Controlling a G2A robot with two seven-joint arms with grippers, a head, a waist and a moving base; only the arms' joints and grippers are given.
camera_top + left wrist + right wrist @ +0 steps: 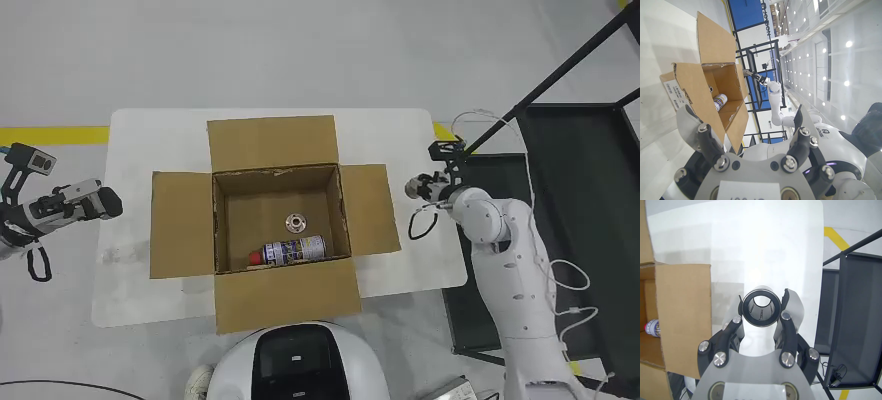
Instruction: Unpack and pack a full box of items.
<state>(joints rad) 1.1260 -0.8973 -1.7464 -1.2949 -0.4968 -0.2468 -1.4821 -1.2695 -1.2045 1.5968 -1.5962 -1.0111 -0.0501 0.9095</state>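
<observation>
The right pincer is closed on a bearing, a short metal sleeve with a dark rim. One finger presses against each side of it, and its open bore faces the wrist camera. In the top view this pincer hangs over the right part of the bench, just beyond the box's right flap and apart from it. A black rack stands off the bench edge on that side.

The left pincer is spread wide with nothing between its fingers. From above it sits off the left edge of the bench, well apart from the box and pointing roughly toward it.

The box is brown cardboard and stands in the middle of the white bench with all four flaps folded outward. A spray can lies on its side on the box floor, along the wall nearest the robot, with its red cap toward the left. A small round metal part rests near the centre of the floor, just beyond the can and not touching it.
</observation>
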